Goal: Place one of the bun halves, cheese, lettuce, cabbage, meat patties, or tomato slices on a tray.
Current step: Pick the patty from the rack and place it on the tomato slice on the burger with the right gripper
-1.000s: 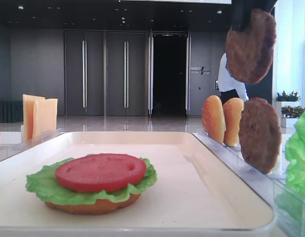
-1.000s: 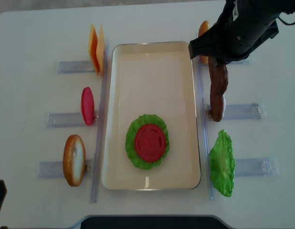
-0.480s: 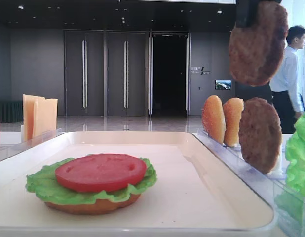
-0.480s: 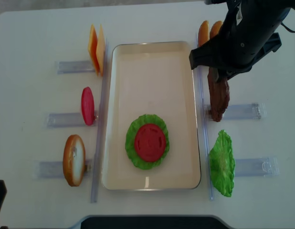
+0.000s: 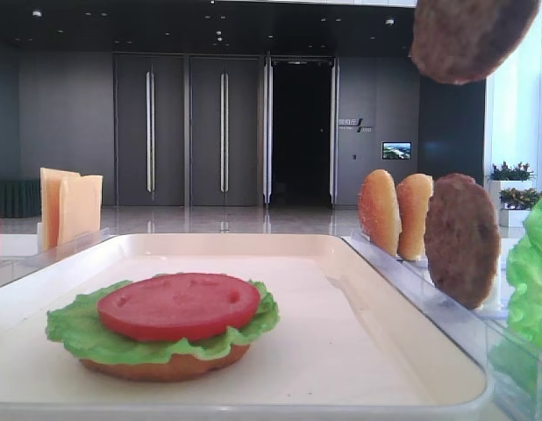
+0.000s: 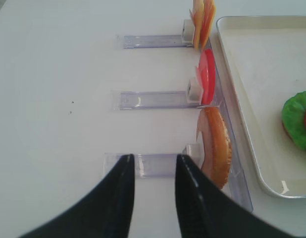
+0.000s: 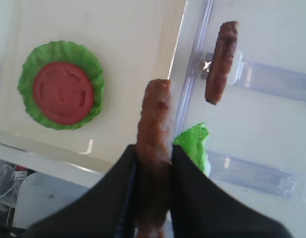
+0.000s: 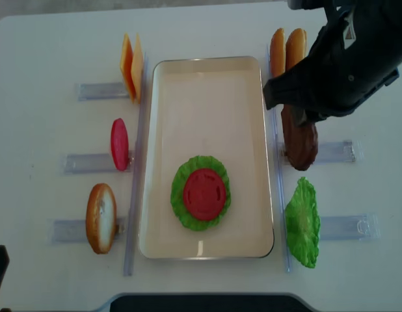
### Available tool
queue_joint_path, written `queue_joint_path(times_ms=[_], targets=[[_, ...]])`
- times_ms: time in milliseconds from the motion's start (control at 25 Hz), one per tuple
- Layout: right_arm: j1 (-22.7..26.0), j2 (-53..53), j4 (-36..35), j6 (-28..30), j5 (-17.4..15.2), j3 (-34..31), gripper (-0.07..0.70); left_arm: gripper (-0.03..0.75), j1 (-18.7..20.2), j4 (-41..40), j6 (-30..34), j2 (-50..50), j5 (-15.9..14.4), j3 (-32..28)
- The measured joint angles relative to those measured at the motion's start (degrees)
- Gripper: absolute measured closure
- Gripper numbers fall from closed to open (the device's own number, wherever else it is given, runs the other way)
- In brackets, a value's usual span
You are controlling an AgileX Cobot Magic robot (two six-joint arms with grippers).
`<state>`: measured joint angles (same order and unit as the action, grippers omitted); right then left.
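On the white table point(image 8: 45, 45), the tray point(image 8: 207, 71) carries lettuce point(image 8: 181, 195) topped with a tomato slice point(image 8: 203, 194). Right gripper point(image 7: 154, 163) pinches a meat patty point(image 7: 154, 124) aloft beside the racked patty point(image 7: 221, 62). Left gripper point(image 6: 153, 171) hangs spread near a bun half point(image 6: 215, 153).

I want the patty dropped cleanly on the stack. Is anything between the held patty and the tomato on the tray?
Nothing visible: the meat patty in the right gripper hangs clear above, and the tomato slice lies uncovered.
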<state>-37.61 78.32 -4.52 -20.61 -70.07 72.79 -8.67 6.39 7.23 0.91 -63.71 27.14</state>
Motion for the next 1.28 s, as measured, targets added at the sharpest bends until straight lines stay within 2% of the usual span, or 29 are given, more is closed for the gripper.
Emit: queue_joint_path(times_ms=[400,680,840,920,1080,1280], targets=[[-9.4,-12.8,-1.3,-7.1,-0.3,-6.8,0.483,0.496,0.0,0.0,0.0,0.0,0.0,0.0],[-11.6,-13.7,-2.6,-7.3,-0.3,-7.2,0.483,0.496,0.0,0.0,0.0,0.0,0.0,0.0],[-11.6,-13.6,-8.7,-1.9,0.0,-7.3,0.483,0.496,0.0,0.0,0.0,0.0,0.0,0.0],[-11.6,-12.7,-13.9,2.6,1.9,-8.2,0.483,0.496,0.0,0.0,0.0,0.0,0.0,0.0],[-11.6,-8.8,-26.8,14.9,7.5,-11.7,0.483,0.496,0.0,0.0,0.0,0.0,0.0,0.0],[-11.5,-2.1,-39.8,30.1,11.0,-13.4,0.483,0.496,0.0,0.0,0.0,0.0,0.0,0.0]])
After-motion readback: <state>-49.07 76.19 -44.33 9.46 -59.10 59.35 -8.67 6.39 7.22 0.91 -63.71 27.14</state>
